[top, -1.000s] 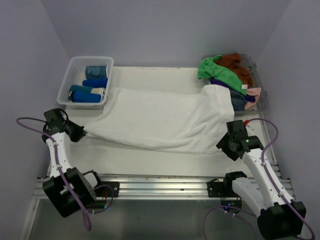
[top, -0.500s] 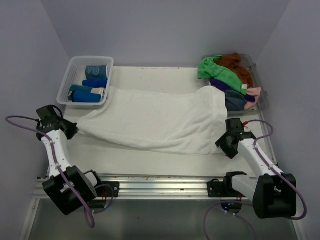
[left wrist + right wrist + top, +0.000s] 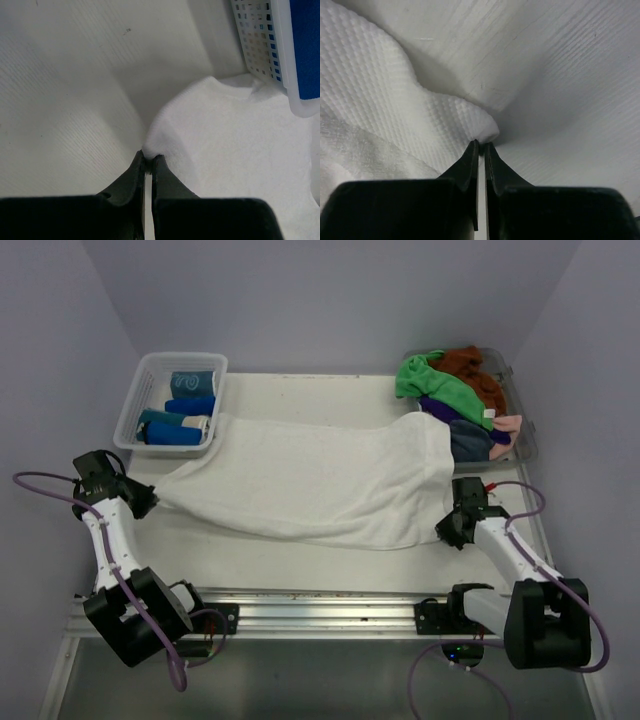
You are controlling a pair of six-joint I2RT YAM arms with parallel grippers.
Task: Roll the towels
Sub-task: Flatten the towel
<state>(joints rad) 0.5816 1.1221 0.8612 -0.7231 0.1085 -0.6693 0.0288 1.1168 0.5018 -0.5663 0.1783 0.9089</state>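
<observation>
Spread across the worktop (image 3: 300, 555): one big white towel (image 3: 310, 480), running from the lower left of the top view up to the upper right. Looks like the flattening-out step, with no roll begun yet.

Clamped tight on the lower-left corner by the left pincer (image 3: 150, 502), just a thin nip of cloth between the tips. Clamped tight on the lower-right corner by the right pincer (image 3: 446, 532), with the waffle-weave edge caught right at the tips.

Next, most likely: lift both corners high and draw them apart sideways, evenly, to stretch the cloth in the air before any fold or roll. Calls for matched tension on both sides, or ends up skewed.

Now the surroundings. Upper left: a white slotted basket (image 3: 185, 356), touching the towel's edge and holding rolled blue towels (image 3: 185, 405). Upper right: a clear tub (image 3: 527, 448), loaded with a heap of loose coloured towels (image 3: 450, 390).

In the way: the white towel's far end, riding up against that tub and heap. Could snag there, or drag a loose one out on the pull. Tight on the basket side too.
</observation>
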